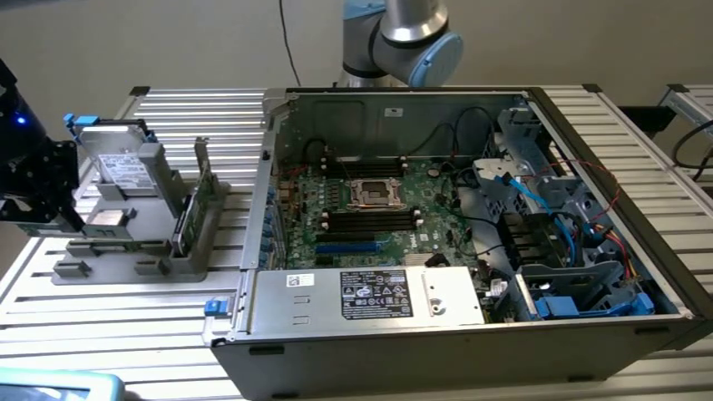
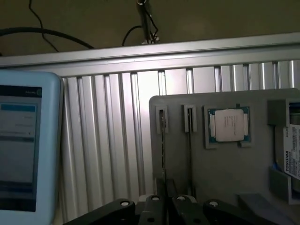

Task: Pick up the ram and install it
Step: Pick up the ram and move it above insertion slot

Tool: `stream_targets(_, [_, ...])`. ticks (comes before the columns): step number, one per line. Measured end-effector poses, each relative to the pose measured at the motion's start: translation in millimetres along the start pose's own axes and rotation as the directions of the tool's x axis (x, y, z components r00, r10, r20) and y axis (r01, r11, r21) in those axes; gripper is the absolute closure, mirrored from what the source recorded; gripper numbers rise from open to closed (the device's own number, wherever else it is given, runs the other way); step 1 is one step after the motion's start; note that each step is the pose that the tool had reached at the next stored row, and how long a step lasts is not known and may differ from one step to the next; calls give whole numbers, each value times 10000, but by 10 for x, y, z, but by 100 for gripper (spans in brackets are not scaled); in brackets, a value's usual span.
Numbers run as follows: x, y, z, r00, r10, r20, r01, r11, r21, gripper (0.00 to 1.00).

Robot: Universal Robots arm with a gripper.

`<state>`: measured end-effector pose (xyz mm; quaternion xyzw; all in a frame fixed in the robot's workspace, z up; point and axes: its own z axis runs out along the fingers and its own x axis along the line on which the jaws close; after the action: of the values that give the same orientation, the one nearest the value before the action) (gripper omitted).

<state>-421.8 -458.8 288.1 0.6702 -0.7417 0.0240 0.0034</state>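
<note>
Two thin boards are on edge, one in a grey holder tray [image 2: 225, 164] and one above it. The ram [image 2: 163, 150] is the one seen edge-on, running from over a small slot to my fingers. In the exterior view it is the green stick [image 1: 185, 221] in my gripper, above the tray [image 1: 134, 251] at the exterior view's left of the open computer case [image 1: 446, 334]. My gripper [image 2: 166, 204] hangs above the tray with its fingers close together and the ram between them. The black memory slots [image 1: 362, 219] lie on the motherboard beside the processor socket [image 1: 373, 194].
A silver processor chip [image 2: 229, 125] and a hard drive [image 2: 291, 150] also sit in the tray. A second edge-on board [image 2: 190, 154] stands beside the ram. A tablet [image 2: 23, 145] lies on the slatted table [image 2: 112, 140]. My black gripper hangs at the exterior view's left edge.
</note>
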Motion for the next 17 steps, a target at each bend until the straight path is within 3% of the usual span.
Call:
stream_targets(4, [4, -3, -116, 9992, 405, -13, -405, 9992, -15, 87])
stream_targets(7, [1, -3, -116, 9989, 459, -21, -459, 9989, -18, 87])
stream_targets(12, [-5, -8, -286, 9999, 125, -12, -125, 9999, -5, 87])
stream_targets(17, [-2, -12, -389, 9998, -215, 43, 215, 9998, 25, 87])
